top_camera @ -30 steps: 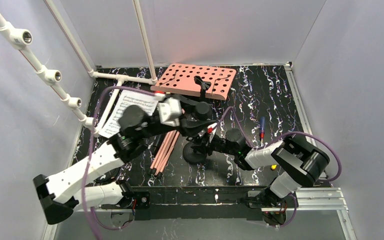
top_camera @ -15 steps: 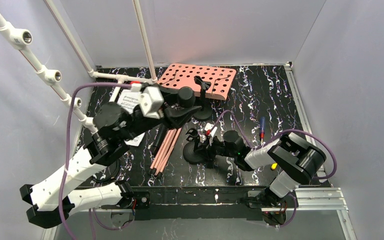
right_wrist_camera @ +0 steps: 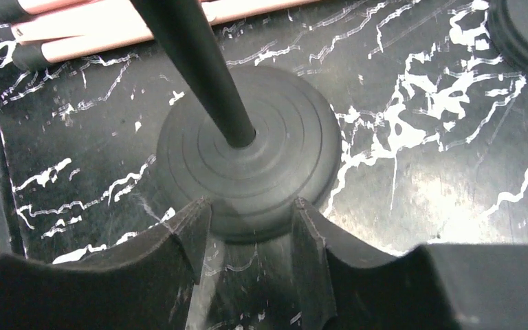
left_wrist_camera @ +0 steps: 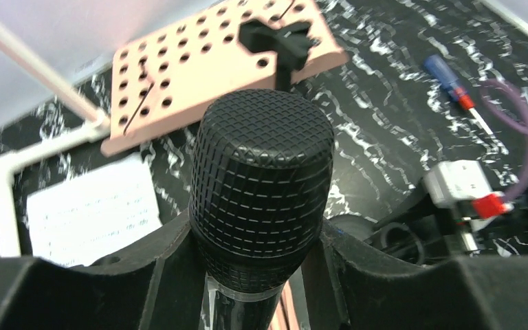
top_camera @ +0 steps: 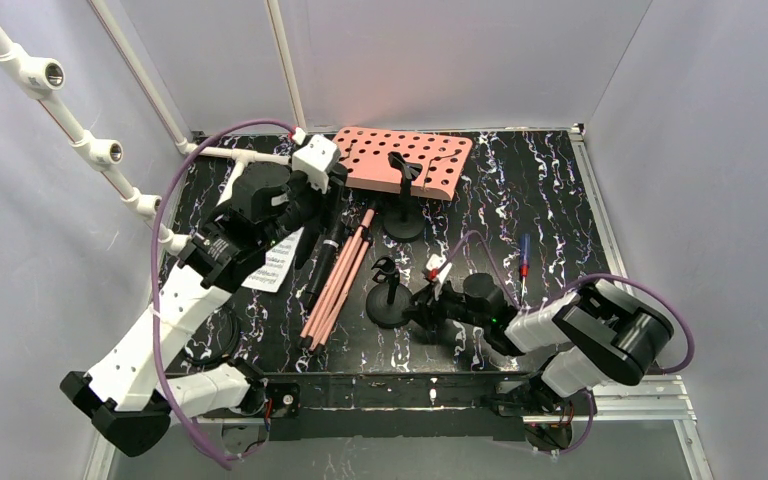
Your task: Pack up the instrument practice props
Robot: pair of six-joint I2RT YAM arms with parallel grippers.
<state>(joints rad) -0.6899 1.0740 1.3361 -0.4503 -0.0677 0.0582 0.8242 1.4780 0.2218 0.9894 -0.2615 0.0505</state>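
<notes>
My left gripper (top_camera: 326,208) (left_wrist_camera: 261,237) is shut on a black microphone (top_camera: 325,250), its meshed head (left_wrist_camera: 261,179) filling the left wrist view. A bare black stand with a round base (top_camera: 390,305) (right_wrist_camera: 247,155) stands mid-table. My right gripper (top_camera: 422,300) (right_wrist_camera: 251,210) is open, its fingertips (right_wrist_camera: 199,220) at the base's near rim. The salmon-pink perforated music desk (top_camera: 400,160) (left_wrist_camera: 213,62) lies flat at the back. The pink tripod legs (top_camera: 338,275) (right_wrist_camera: 144,27) lie folded left of the stand. A white sheet-music page (top_camera: 275,262) (left_wrist_camera: 93,216) lies under my left arm.
A second black stand (top_camera: 403,222) with a clip on top rises in front of the music desk. A blue and red screwdriver (top_camera: 524,255) (left_wrist_camera: 450,79) lies to the right. The white pipe frame (top_camera: 110,150) runs along the left wall.
My left arm has swung back and to the left, carrying the microphone away from the middle stand. My right gripper has opened at that stand's base.
</notes>
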